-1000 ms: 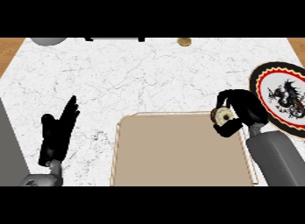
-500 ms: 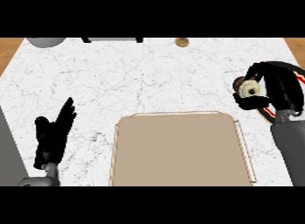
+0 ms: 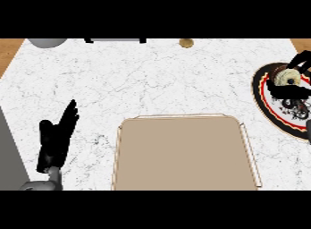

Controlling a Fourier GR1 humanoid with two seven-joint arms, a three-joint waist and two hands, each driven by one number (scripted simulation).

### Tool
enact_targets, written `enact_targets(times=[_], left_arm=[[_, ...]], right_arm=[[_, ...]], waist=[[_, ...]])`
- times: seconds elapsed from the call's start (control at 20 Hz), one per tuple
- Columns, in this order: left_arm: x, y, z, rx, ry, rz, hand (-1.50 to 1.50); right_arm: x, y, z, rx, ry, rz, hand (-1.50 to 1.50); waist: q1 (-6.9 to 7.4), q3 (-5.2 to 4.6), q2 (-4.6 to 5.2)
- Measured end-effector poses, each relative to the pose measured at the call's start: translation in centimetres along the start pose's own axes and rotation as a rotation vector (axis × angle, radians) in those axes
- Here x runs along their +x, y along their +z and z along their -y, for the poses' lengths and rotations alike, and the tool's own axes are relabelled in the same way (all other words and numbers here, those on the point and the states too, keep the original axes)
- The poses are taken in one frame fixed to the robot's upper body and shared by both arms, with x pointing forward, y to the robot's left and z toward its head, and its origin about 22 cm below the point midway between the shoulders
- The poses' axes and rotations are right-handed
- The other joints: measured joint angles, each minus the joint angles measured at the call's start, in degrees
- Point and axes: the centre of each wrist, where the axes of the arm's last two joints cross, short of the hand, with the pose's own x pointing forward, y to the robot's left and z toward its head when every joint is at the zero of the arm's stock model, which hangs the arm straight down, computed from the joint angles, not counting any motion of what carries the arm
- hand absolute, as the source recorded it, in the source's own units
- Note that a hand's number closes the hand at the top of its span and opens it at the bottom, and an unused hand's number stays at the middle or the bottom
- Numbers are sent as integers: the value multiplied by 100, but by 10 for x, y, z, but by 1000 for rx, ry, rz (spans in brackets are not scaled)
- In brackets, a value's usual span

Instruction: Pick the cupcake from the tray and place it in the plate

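Observation:
The cupcake (image 3: 289, 78), pale with a dark dot on top, is held by my right hand (image 3: 296, 89), whose fingers curl round it over the plate (image 3: 271, 107) at the right edge. The plate is round, white in the middle with a black dragon, and has a red ring and a black outer rim. Whether the cupcake touches the plate I cannot tell. The tan tray (image 3: 184, 154) lies at the bottom centre with nothing on it. My left hand (image 3: 56, 138) rests open at the lower left, fingers straight and pointing up, well apart from the tray.
A grey bowl (image 3: 48, 42) and a dark fixture (image 3: 115, 40) sit at the counter's far edge, with a small brown round object (image 3: 187, 43) beside them. Wood floor shows past the counter's cut corners. White marble spreads between tray and far edge.
My right hand has carried the cupcake from beside the tray's right corner rightwards and away, over the plate. The left hand has stayed put.

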Motion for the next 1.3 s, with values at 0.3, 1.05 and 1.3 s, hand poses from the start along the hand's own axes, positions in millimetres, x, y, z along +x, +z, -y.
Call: enact_targets(times=[0.3, 1.05, 1.3], left_arm=[[-4, 1, 0, 2, -6, 0, 0], [3, -4, 6, -19, 3, 18, 0], [0, -1, 9, -26, -1, 17, 0]], right_arm=[[-42, -23, 4, 2, 23, -78, 150], [-126, -36, -12, 305, 55, -230, 150], [-145, -31, -8, 455, 57, -253, -150]], waist=[[41, 1, 15], [190, 12, 75], [200, 15, 81]])
